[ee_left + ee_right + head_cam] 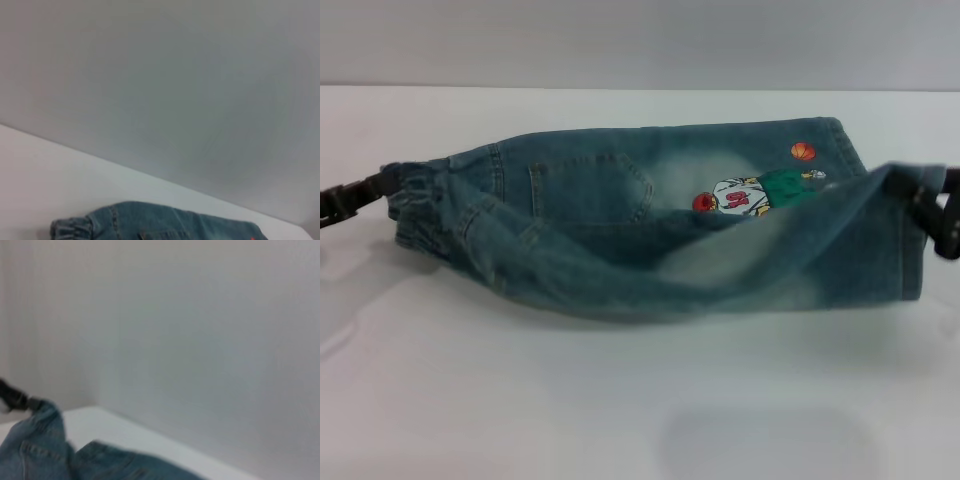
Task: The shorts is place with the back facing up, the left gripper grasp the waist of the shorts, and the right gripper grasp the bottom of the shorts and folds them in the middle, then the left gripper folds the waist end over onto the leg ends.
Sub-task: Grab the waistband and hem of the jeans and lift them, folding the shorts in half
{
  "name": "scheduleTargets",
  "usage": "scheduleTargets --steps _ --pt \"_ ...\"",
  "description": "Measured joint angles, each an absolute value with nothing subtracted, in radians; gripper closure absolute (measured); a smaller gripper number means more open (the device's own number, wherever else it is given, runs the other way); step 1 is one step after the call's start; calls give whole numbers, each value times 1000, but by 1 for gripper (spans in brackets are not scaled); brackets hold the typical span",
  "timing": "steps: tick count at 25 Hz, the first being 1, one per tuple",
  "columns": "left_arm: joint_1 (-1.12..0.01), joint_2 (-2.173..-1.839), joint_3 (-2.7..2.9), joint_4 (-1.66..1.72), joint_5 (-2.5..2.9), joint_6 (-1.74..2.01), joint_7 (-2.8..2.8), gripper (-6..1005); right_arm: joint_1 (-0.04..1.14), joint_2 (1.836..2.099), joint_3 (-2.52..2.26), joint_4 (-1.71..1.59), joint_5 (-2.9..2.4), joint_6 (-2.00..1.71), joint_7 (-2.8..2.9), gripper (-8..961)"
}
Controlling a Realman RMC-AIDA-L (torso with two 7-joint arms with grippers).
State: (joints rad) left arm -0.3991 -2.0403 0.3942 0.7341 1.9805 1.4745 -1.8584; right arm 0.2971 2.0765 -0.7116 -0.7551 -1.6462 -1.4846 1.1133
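Observation:
The blue-green denim shorts (650, 215) hang stretched between both grippers over the white table (520, 400). At the left edge of the head view, the left gripper (378, 188) is shut on the gathered waist (415, 195). The right gripper (923, 200), at the right edge, is shut on the bottom of the shorts (910, 235), holding the near leg's hem raised. That near half sags in front of the far half, which shows a back pocket (590, 188) and the embroidered player (750, 195) with an orange ball (803, 151). The left wrist view shows the waist (70, 229). The right wrist view shows denim (40, 450) and the left gripper (17, 399) far off.
A plain grey wall (640, 40) runs behind the table's far edge. Bare white tabletop lies in front of the shorts, with a faint shadow (770, 440) on it at the front right.

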Motion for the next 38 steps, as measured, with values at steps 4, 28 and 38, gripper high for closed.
scheduleTargets --steps 4,28,38 --pt "-407 -2045 395 729 1979 1451 -1857 957 308 2078 -708 -745 -1601 -1425 1102 953" --pt "-459 -2057 405 667 1945 1294 -1826 935 463 2078 -705 -616 -1526 -1046 1058 953" --pt "-505 -2057 408 615 1912 1225 -1801 922 559 2078 -714 -552 -1525 -911 1058 954"
